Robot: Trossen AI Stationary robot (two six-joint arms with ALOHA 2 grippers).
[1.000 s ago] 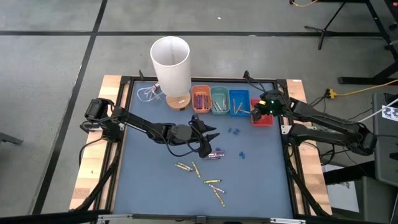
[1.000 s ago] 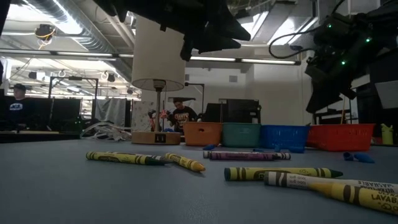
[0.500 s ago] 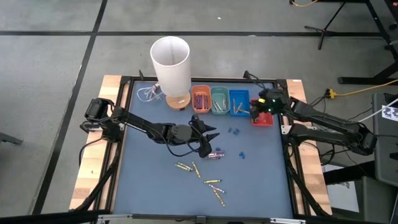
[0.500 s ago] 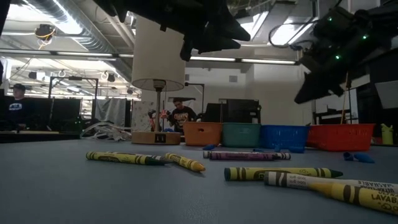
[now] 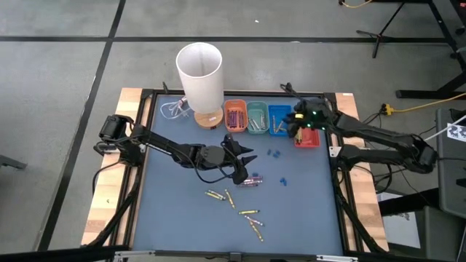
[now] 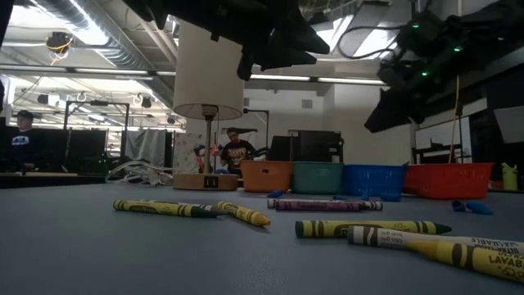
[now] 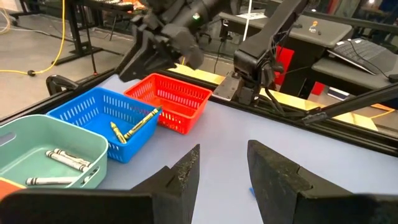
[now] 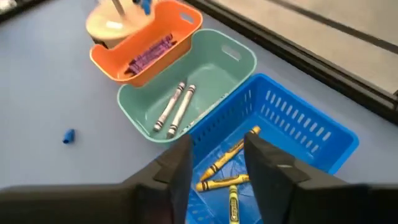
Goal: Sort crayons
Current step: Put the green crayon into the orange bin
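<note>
Loose crayons lie flat on the blue mat: a few purple ones (image 5: 253,180) and several yellow ones (image 5: 217,195) (image 5: 250,212) (image 6: 372,228). Sorted crayons lie in a row of small trays at the far edge: purple in the orange tray (image 8: 149,53), pale in the teal tray (image 8: 177,106), yellow in the blue tray (image 8: 227,177). My right gripper (image 8: 217,168) hovers open above the blue tray's (image 5: 279,118) edge, nothing between its fingers. My left gripper (image 5: 244,164) (image 7: 224,165) hangs open over the mat's middle, above the purple crayons.
A red tray (image 5: 309,139) stands right of the blue one. A tall white cylinder on a wooden base (image 5: 199,73) stands far left of the trays, beside a wire tangle (image 5: 173,109). Small blue bits (image 5: 273,153) (image 5: 282,180) lie on the mat. A raised dark frame (image 5: 138,167) borders it.
My right gripper has gone from above the red tray toward the table's left, over the blue tray, rising a little and tipping its fingers up. My left arm and the loose crayons have kept still.
</note>
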